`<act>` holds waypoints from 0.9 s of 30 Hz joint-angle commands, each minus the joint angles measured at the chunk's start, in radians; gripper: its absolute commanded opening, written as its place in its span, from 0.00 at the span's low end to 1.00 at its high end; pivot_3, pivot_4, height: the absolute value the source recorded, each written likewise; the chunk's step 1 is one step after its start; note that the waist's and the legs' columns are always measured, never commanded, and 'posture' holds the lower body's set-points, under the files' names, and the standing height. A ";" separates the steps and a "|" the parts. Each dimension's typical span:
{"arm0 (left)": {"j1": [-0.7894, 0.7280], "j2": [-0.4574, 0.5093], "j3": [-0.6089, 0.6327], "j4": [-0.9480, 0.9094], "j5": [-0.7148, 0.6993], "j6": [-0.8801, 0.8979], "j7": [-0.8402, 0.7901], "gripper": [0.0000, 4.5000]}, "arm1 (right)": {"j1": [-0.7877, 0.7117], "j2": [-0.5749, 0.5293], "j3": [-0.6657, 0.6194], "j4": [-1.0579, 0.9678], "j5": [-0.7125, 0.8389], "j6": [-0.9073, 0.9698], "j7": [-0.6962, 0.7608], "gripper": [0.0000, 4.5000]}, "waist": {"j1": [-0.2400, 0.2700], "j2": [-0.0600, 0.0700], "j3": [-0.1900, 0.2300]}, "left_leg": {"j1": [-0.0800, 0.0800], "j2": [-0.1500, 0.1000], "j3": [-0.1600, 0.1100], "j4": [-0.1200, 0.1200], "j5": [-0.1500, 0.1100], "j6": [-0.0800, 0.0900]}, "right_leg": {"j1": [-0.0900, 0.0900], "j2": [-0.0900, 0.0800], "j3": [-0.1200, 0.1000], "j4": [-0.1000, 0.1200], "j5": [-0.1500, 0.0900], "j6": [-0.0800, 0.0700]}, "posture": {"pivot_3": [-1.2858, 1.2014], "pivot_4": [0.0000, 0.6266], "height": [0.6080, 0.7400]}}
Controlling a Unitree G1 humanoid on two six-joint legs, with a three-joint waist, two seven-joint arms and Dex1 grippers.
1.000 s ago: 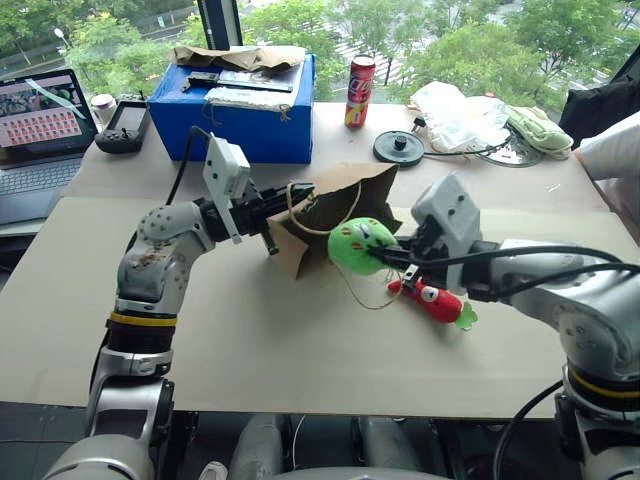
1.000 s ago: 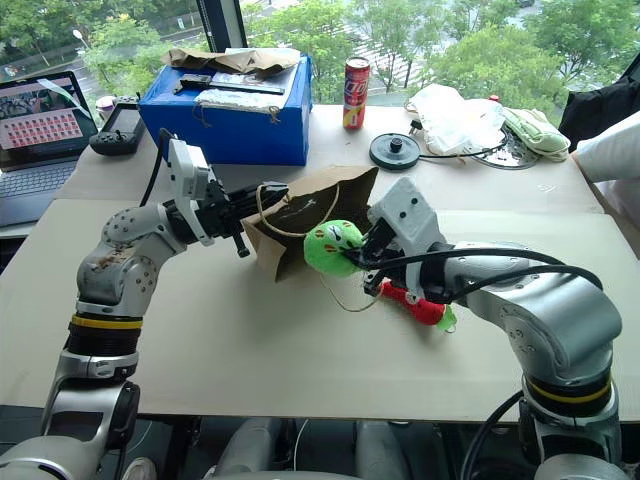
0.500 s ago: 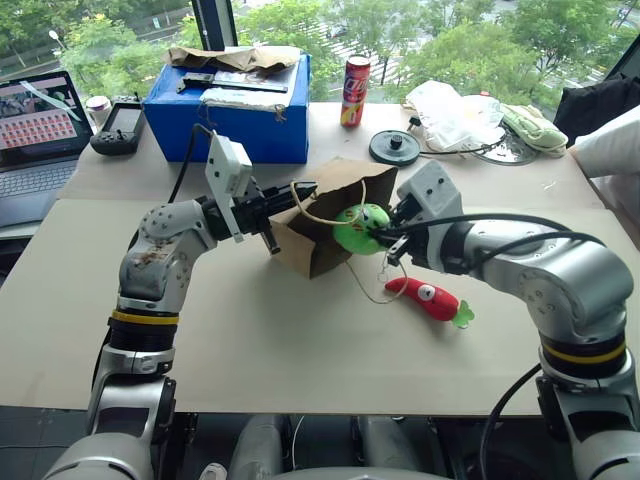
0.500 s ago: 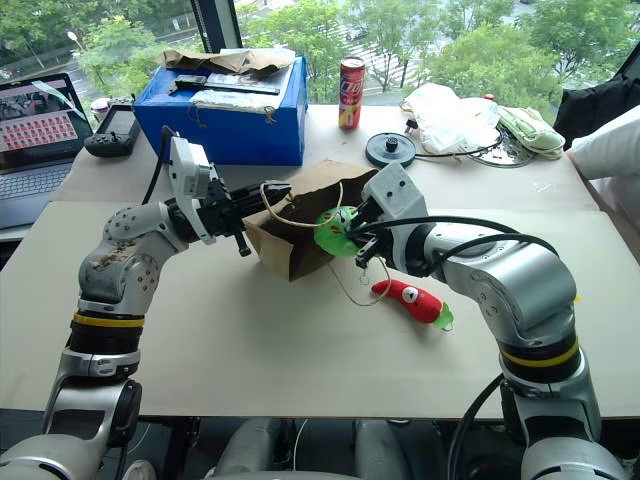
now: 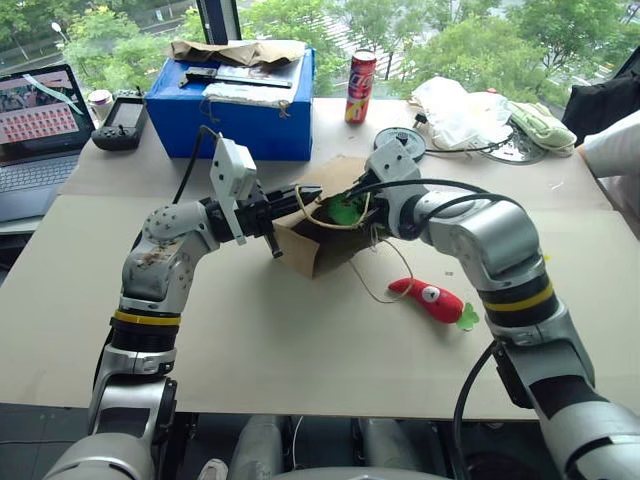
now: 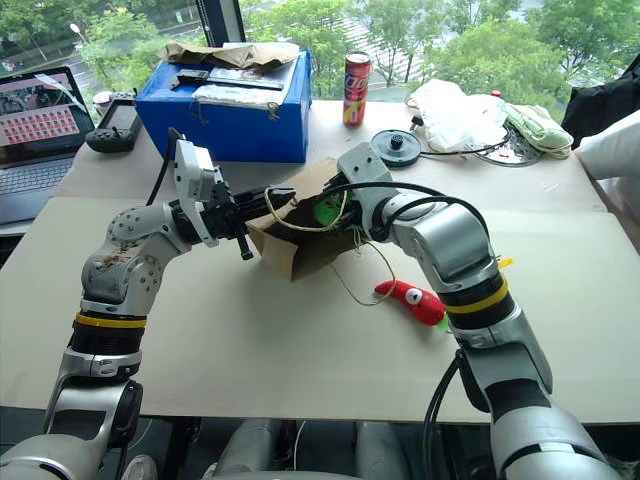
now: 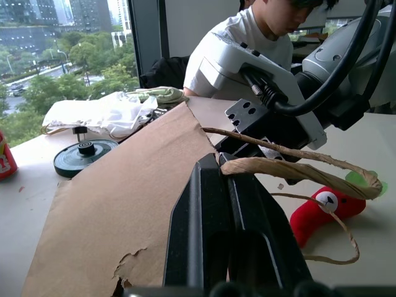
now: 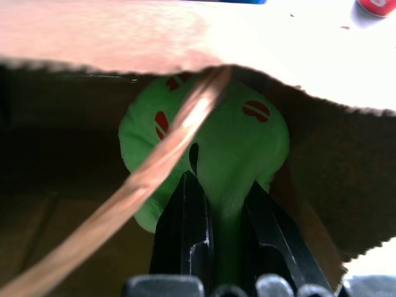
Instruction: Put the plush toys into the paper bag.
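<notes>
Now that our right gripper [image 8: 216,229] has carried the green frog toy [image 8: 210,148] from out over the table into the mouth of the paper bag [image 5: 330,235], the first toy is nearly delivered. The fingers remain pinched on a fold of the frog, so it has not been let go yet. Our right arm reaches forward and across to the left, gripper angled down into the opening, one twine handle [image 8: 154,179] draped in front of it. Our left gripper [image 7: 238,185], shut tight on the bag's edge beside another handle, holds the mouth up and open, roughly level. We still have the red chili toy [image 5: 432,298] lying on the table, just right of the bag.
</notes>
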 commanded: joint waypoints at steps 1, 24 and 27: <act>-0.003 0.007 0.007 -0.041 -0.011 -0.001 -0.002 0.00 | -0.001 0.047 -0.073 0.018 -0.052 -0.048 -0.064 0.10 | 0.000 0.000 0.000 | 0.000 0.000 0.000 0.000 0.000 0.000 | 0.000 0.000 0.000 0.000 0.000 0.000 | 0.52 0.24 0.99; -0.001 0.016 0.008 -0.032 -0.004 0.004 0.005 0.00 | 0.161 -0.114 -0.346 -0.408 0.159 0.205 0.154 0.99 | 0.003 0.000 0.000 | 0.000 0.000 0.000 0.000 0.000 0.000 | 0.001 -0.001 -0.001 0.000 0.000 0.000 | 0.52 0.24 0.99; -0.001 0.018 0.008 -0.030 -0.006 0.003 0.004 0.00 | 0.303 -0.336 -0.394 -0.542 0.257 0.221 0.320 0.99 | 0.010 0.000 0.000 | 0.000 0.000 -0.001 0.000 0.000 0.000 | 0.001 0.000 -0.001 -0.001 0.000 0.000 | 0.52 0.24 0.99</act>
